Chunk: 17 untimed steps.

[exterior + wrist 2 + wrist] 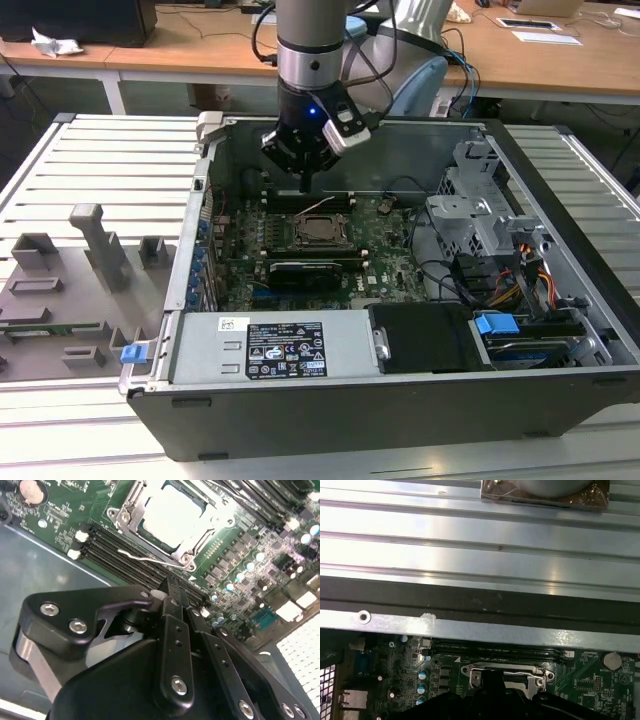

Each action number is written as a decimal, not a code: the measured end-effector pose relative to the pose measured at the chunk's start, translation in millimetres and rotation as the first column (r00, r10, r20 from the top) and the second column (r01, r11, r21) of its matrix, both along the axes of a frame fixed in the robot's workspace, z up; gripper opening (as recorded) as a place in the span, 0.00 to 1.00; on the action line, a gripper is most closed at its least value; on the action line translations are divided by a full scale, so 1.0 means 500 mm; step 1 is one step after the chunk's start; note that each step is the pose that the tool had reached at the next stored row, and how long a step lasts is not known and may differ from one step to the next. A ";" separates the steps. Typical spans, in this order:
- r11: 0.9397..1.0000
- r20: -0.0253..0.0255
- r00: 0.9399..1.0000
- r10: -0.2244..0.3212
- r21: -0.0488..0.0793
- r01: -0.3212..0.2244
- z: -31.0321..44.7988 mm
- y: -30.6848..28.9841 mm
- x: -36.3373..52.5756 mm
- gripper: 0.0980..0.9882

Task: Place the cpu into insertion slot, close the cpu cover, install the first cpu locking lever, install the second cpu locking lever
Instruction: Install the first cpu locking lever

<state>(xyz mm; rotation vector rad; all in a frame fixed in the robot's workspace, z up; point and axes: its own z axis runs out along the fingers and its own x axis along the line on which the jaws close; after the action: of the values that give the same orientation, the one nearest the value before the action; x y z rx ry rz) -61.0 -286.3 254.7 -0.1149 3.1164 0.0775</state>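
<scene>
The cpu lies silver top up in the insertion slot on the green motherboard; the exterior view shows it mid-board. The cpu cover lies flat around the chip as a metal frame. A thin wire lever slants up and out over the memory slots from the slot's edge nearest my gripper; it is not latched. My gripper hangs above the board, just off that edge, fingers shut with nothing between them. In the exterior view the gripper points down a little behind the slot. In the first wrist view the lever sits beyond the gripper's black body.
Long black memory slots run beside the socket. A black graphics card lies in front of it, and a power supply fills the case front. A drive cage and cables stand at the exterior view's right, a grey fixture tray at its left.
</scene>
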 end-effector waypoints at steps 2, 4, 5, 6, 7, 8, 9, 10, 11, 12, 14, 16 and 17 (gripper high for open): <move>1.000 0.000 1.000 -0.004 0.000 0.004 -0.003 0.000 0.002 0.01; 1.000 0.000 1.000 -0.017 0.001 0.017 -0.006 0.000 0.006 0.01; 1.000 0.000 1.000 -0.023 0.001 0.023 -0.010 0.000 0.010 0.01; 1.000 0.000 1.000 -0.024 0.001 0.024 -0.014 0.001 0.013 0.01; 1.000 0.000 1.000 -0.024 0.001 0.024 -0.017 0.001 0.015 0.01; 1.000 0.000 1.000 -0.024 0.001 0.024 -0.021 0.001 0.017 0.01; 1.000 0.000 1.000 -0.024 0.001 0.024 -0.025 0.001 0.019 0.01; 1.000 0.000 1.000 -0.024 0.001 0.024 -0.029 0.001 0.021 0.01; 1.000 0.000 1.000 -0.024 0.001 0.024 -0.032 0.001 0.022 0.01; 1.000 0.000 1.000 -0.024 0.001 0.024 -0.035 0.002 0.023 0.01; 1.000 0.000 1.000 -0.021 0.001 0.021 -0.040 0.003 0.025 0.01; 1.000 0.000 1.000 -0.021 0.001 0.021 -0.042 0.005 0.029 0.01; 1.000 0.000 1.000 -0.021 0.001 0.021 -0.044 0.006 0.030 0.01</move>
<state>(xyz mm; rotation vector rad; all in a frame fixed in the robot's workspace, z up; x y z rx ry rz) -45.7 -283.2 232.8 -0.0817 3.1167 0.0783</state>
